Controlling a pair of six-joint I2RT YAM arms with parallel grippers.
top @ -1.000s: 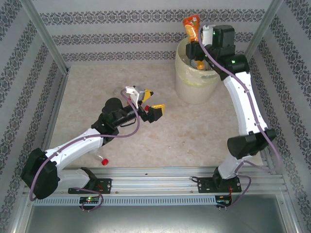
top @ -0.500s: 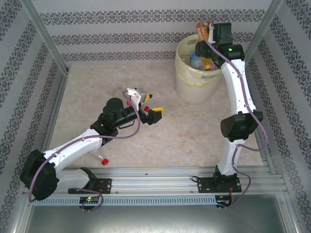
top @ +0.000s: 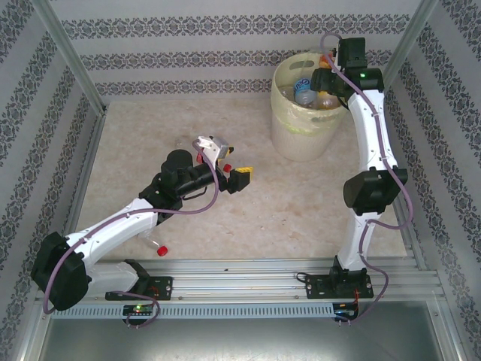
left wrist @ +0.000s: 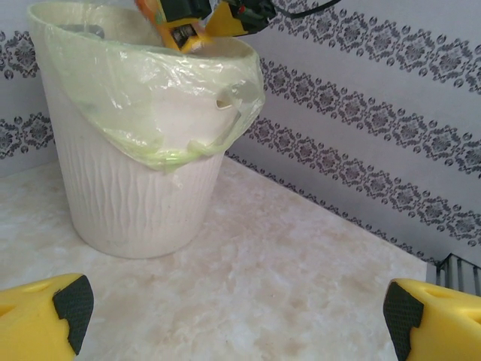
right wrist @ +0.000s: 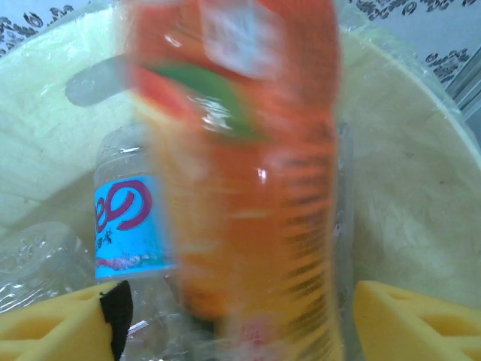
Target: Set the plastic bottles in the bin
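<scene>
- Plastic bottles [top: 314,98], several of them piled inside the bin [top: 301,139] at the far right of the table [top: 285,210], close to the patterned back wall [top: 188,60].
- Orange-label bottle [right wrist: 240,173], upright and heavily blurred, over the bin's mouth between the fingers of the right gripper [right wrist: 234,320] and in front of the bottles already inside.
- Right gripper's yellow fingers [right wrist: 52,331] spread wider than that bottle, with a gap on either side; parted, no grip on it as far as the blur allows.
- Blue-label bottle [right wrist: 124,218], clear-bodied, lying in the bin behind the orange one, with more clear bottles just beside it to the lower left.
- Clear liner [left wrist: 165,113] folded over the bin's rim, greenish along its gathered edge, hanging partway down the ribbed outer wall.
- Seen from the left wrist, right gripper's yellow fingers poised above the far side of the rim.
- Left gripper [top: 235,162] at mid-table, well apart from the bin and facing it.
- Left gripper's fingers [left wrist: 45,323] spread wide and empty, at opposite lower corners of the wrist view over bare marbled table.
- Red-capped bottle [top: 156,246] lying on the table near the front rail [top: 240,267], just beside the left arm's forearm, well apart from the bin.
</scene>
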